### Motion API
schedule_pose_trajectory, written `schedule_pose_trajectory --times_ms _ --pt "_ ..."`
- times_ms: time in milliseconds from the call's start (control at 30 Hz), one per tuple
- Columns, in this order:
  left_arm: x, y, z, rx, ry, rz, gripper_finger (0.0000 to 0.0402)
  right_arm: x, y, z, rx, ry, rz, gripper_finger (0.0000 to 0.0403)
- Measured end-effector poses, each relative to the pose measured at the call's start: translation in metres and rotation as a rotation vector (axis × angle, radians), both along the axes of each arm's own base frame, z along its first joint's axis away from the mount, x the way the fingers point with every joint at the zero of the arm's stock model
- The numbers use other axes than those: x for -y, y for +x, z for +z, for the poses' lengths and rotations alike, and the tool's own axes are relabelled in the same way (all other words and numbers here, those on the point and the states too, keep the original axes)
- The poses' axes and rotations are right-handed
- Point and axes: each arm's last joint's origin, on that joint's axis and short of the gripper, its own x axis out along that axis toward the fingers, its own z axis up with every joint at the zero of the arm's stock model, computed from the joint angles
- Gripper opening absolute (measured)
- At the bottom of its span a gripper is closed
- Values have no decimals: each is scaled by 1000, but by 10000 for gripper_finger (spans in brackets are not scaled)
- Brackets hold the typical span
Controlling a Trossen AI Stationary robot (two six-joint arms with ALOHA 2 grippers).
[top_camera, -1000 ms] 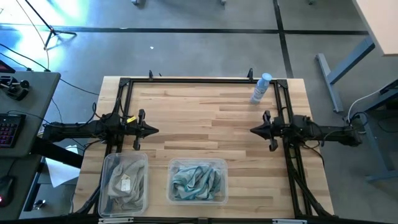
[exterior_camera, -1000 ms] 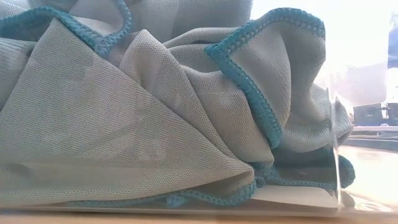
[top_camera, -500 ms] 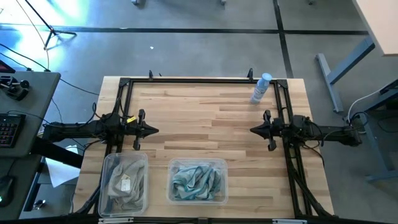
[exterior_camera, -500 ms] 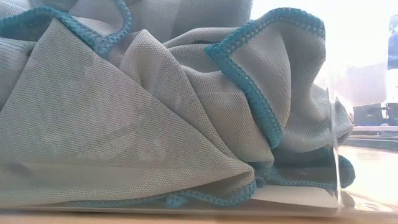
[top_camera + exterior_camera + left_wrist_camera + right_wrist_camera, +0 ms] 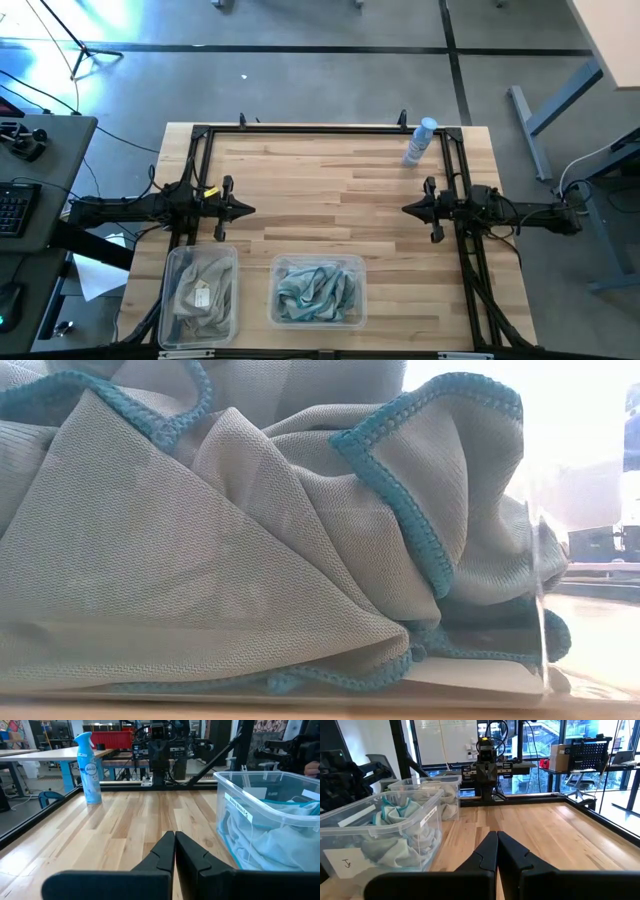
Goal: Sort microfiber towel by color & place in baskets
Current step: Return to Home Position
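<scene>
At the middle left of the high view, the left gripper (image 5: 247,210) is clenched and holds nothing. Below it, in the lower left, the grey towels (image 5: 200,290) lie in the narrow basket (image 5: 166,300). At lower centre, the teal towels (image 5: 318,290) fill the wide basket (image 5: 273,295). At the middle right, the right gripper (image 5: 407,209) is also clenched and empty. A bottle (image 5: 420,142) stands in the upper right of the table (image 5: 330,190).

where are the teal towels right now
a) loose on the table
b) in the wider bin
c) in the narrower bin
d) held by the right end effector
B: the teal towels lie bunched in the wider bin, while the narrower bin holds grey towels.
</scene>
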Motion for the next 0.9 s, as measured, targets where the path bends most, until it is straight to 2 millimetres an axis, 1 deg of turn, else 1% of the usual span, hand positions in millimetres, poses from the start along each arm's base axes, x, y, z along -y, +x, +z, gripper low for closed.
schedule_pose_trajectory --times_ms 267,433,900 --pt "0 0 0 0 0 0 0 0 0 0 2 -37 5 0" --pt "0 0 0 0 0 0 0 1 0 0 -5 24 -28 0" --pt "0 0 0 0 0 0 0 1 0 0 -5 27 -39 0"
